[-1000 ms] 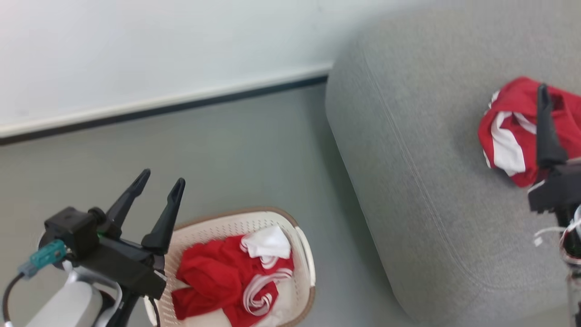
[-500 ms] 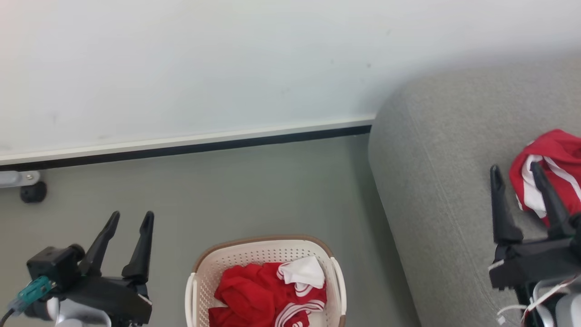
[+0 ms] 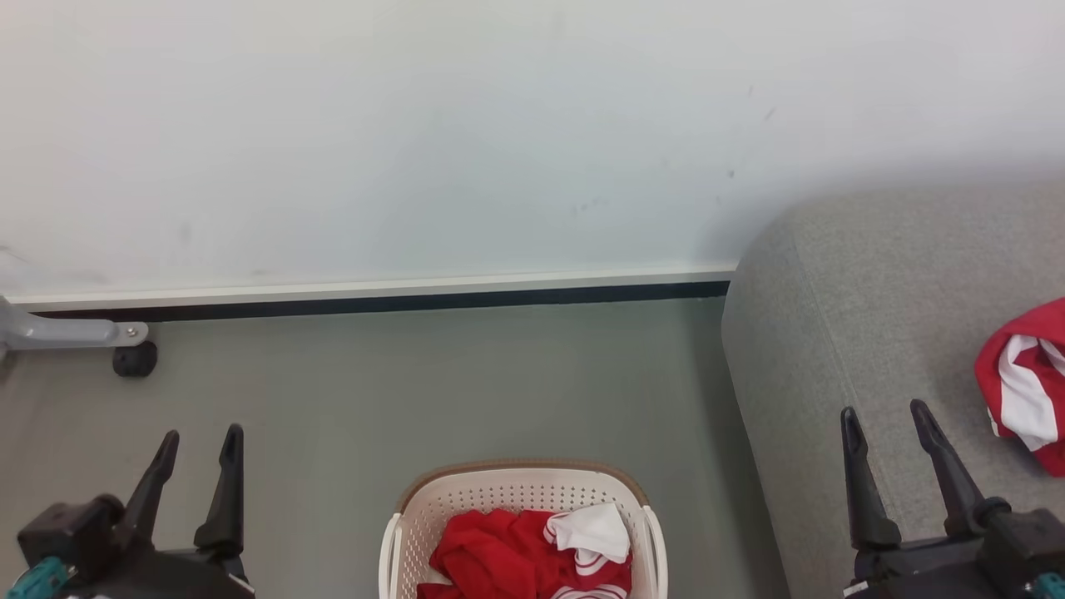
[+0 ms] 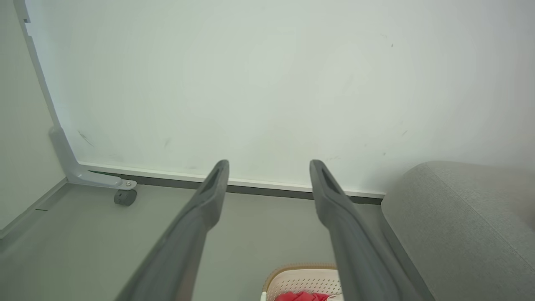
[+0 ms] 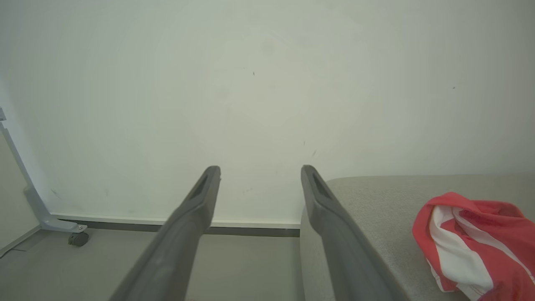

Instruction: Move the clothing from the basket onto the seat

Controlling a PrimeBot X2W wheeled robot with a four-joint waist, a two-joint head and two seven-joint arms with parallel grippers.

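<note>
So, closest in, the left gripper (image 3: 202, 433) sits low on the left above the floor (image 3: 416, 383), and its two dark fingers (image 3: 226, 491) stand well apart with nothing between them. Same deal on the other side: the right gripper (image 3: 883, 409) shows against the left part of the seat (image 3: 874, 283), fingers spread wide and empty too. Between the two, the basket (image 3: 516, 467) stands on the floor just beside the seat's left side, not touching it as far as I can tell. The clothing (image 3: 499, 553) is piled inside it, a crumpled red heap with a white piece and some striped trim on its right. The head view cuts off the lower part of the basket. A bit further back, a red-and-white garment (image 3: 1019, 387) lies bunched on top of the seat, well in from its left edge and its rounded back-left corner. Neither gripper touches it. Past all that, the floor runs back to a white baseboard (image 3: 374, 290) with a dark strip under it, then a plain pale wall (image 3: 416, 125) with a few small scuffs. Over by the far left edge of the floor there's a grey metal leg (image 3: 62, 333) with a small black caster (image 3: 135, 360) right up against the baseboard.
</note>
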